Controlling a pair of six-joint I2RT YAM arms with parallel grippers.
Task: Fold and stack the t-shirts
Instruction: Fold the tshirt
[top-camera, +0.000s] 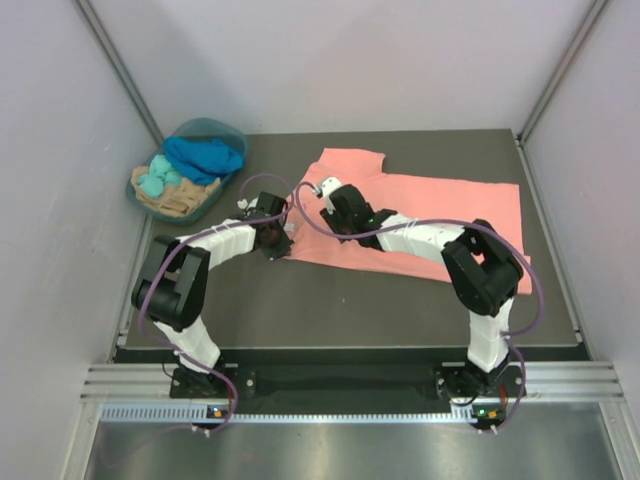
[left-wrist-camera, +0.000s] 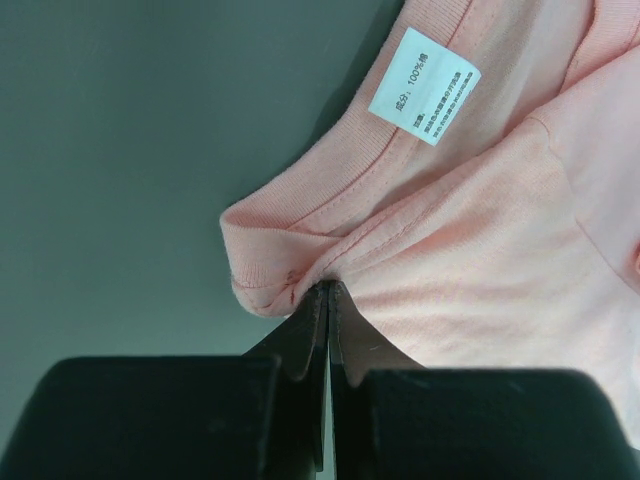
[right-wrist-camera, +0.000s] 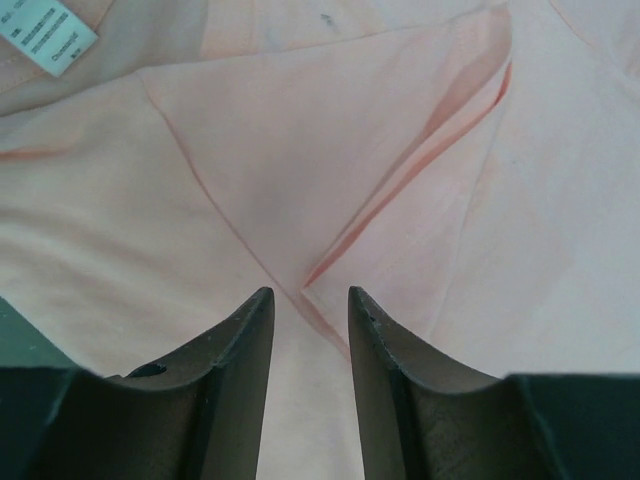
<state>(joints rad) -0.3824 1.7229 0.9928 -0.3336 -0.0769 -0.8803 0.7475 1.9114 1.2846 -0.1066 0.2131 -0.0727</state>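
Note:
A salmon-pink t-shirt (top-camera: 440, 215) lies spread on the dark table (top-camera: 330, 310), reaching from the middle to the right edge. My left gripper (top-camera: 272, 240) is shut on the shirt's near-left edge; the left wrist view shows the jaws (left-wrist-camera: 328, 290) pinching the collar (left-wrist-camera: 290, 250), with a white care label (left-wrist-camera: 424, 87) beyond. My right gripper (top-camera: 335, 215) is open and low over the shirt's left part; the right wrist view shows its fingers (right-wrist-camera: 310, 305) straddling a fold crease in the pink cloth (right-wrist-camera: 330, 170).
A teal basket (top-camera: 190, 175) at the table's far left corner holds blue, turquoise and tan clothes. Grey walls close in both sides and the back. The table's near half shows bare dark surface.

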